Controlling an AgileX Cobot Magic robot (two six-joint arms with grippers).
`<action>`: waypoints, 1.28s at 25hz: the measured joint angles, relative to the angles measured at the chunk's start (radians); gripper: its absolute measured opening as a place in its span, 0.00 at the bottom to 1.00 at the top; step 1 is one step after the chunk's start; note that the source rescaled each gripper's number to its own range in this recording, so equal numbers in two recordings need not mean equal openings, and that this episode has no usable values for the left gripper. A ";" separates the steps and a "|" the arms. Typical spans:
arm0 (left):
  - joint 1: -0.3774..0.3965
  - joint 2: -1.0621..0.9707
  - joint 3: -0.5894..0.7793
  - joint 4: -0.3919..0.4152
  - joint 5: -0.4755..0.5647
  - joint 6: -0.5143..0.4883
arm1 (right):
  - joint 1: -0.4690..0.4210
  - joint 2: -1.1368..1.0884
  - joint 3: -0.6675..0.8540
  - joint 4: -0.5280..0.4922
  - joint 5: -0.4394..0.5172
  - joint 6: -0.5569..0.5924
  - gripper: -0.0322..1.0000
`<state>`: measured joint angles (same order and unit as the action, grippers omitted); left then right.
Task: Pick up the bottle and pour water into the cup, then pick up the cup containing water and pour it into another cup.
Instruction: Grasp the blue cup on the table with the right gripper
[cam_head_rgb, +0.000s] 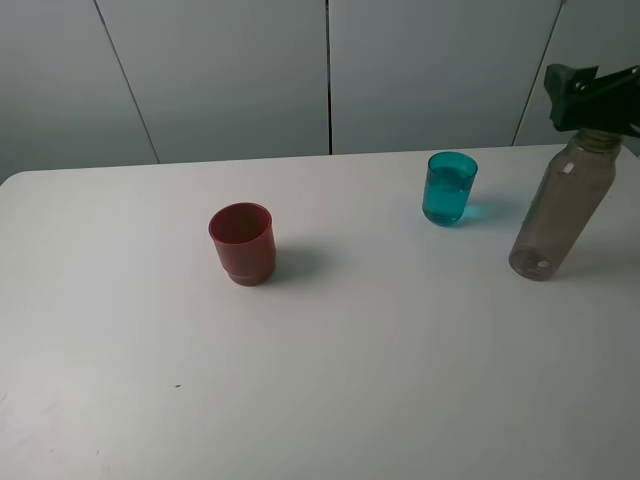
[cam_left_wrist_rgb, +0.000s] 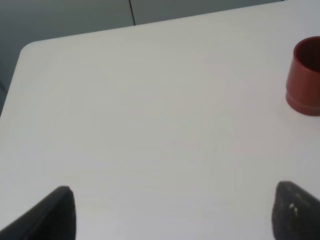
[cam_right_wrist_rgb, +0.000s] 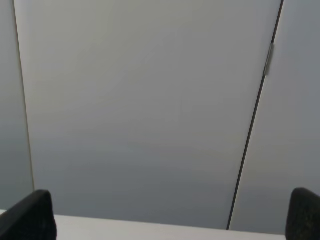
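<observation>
The small translucent teal-blue plastic tumbler (cam_head_rgb: 449, 187), seemingly holding water, stands on the white surface (cam_head_rgb: 380, 380). Right of it the tall smoky grey-brown plastic bottle (cam_head_rgb: 560, 205) stands free, the right end effector (cam_right_wrist_rgb: 167, 217) spread wide above its neck; the left end effector (cam_left_wrist_rgb: 175, 215) is wide too. The tumbler is best gripped mid-wall and carried level to the opaque dark red cup (cam_head_rgb: 241, 243), well to its left.

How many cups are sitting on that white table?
2. A red cup stands left of the middle; a teal cup stands farther back on the right, near the tall bottle. None seems hidden.
</observation>
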<state>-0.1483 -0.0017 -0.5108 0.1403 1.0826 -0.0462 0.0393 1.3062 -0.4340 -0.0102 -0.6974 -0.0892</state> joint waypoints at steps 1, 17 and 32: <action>0.000 0.000 0.000 0.000 0.000 0.000 | 0.000 -0.020 0.000 -0.010 0.003 0.006 1.00; 0.000 0.000 0.000 0.000 0.000 0.000 | 0.254 -0.049 -0.078 -0.292 0.232 0.388 1.00; 0.000 0.000 0.000 0.000 0.000 0.000 | 0.653 0.399 -0.080 0.648 -0.059 -0.212 1.00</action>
<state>-0.1483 -0.0017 -0.5108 0.1403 1.0826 -0.0462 0.6922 1.7049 -0.5139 0.6373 -0.7564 -0.3015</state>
